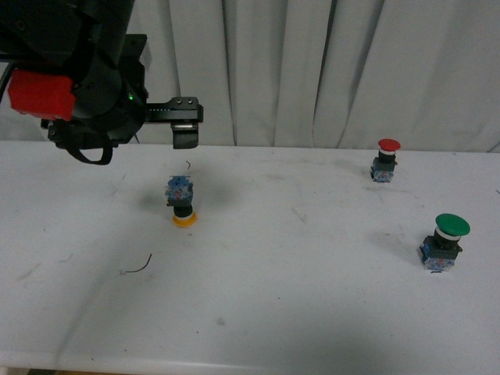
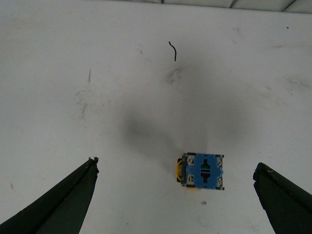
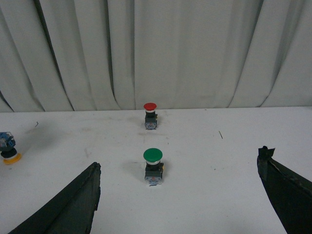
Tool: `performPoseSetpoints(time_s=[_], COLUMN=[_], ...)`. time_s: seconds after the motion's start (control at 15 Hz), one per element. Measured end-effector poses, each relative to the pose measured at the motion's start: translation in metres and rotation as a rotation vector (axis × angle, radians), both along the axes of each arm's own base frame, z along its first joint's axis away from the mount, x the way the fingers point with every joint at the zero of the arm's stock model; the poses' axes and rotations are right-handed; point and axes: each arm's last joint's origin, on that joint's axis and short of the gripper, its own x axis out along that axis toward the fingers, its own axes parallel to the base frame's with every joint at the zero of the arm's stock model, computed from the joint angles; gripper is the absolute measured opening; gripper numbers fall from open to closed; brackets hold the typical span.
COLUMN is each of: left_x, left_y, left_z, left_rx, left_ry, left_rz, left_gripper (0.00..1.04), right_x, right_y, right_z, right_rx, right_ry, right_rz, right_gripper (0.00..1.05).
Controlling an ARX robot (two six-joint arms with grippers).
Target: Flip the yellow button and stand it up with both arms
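Note:
The yellow button [image 1: 182, 205] stands upside down on the white table [image 1: 297, 312], orange-yellow cap on the surface and blue base on top. My left gripper [image 1: 186, 139] hangs open above and slightly behind it, touching nothing. In the left wrist view the blue base [image 2: 204, 171] lies between the spread fingers, nearer one side of the left gripper [image 2: 175, 168]. The right gripper [image 3: 179, 161] is open and empty, and its arm is out of the front view. The right wrist view also catches the yellow button [image 3: 9, 146] at the picture's edge.
A red-capped button [image 1: 386, 160] stands upright at the far right, and a larger green-capped button [image 1: 444, 242] stands nearer on the right. Both show in the right wrist view, green [image 3: 152, 165] ahead of red [image 3: 150, 114]. A thin wire scrap [image 1: 139, 267] lies front left. Curtains hang behind.

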Motion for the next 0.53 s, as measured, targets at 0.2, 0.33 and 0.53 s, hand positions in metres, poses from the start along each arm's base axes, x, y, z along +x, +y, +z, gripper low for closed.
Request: performPoseSetpoints(time_s=[0.2,0.33,0.53], left_x=[0.011,0.011,0.010], left_y=[-0.009,-0.016,-0.021], left_z=[-0.013,-0.015,-0.018], left_rx=[-0.021,-0.060,-0.063], left_ry=[0.067,0.069,0.088], left_rz=[-0.002,-0.057,-0.109], left_gripper=[0.98,0.98,0.98], right_x=[0.000,0.000,0.000], right_y=[0.000,0.000,0.000], right_z=[0.000,0.000,0.000], right_rx=[0.000,0.000,0.000], right_ry=[0.000,0.000,0.000], right_rz=[0.000,0.000,0.000], right_gripper=[0.98,0.98,0.98])
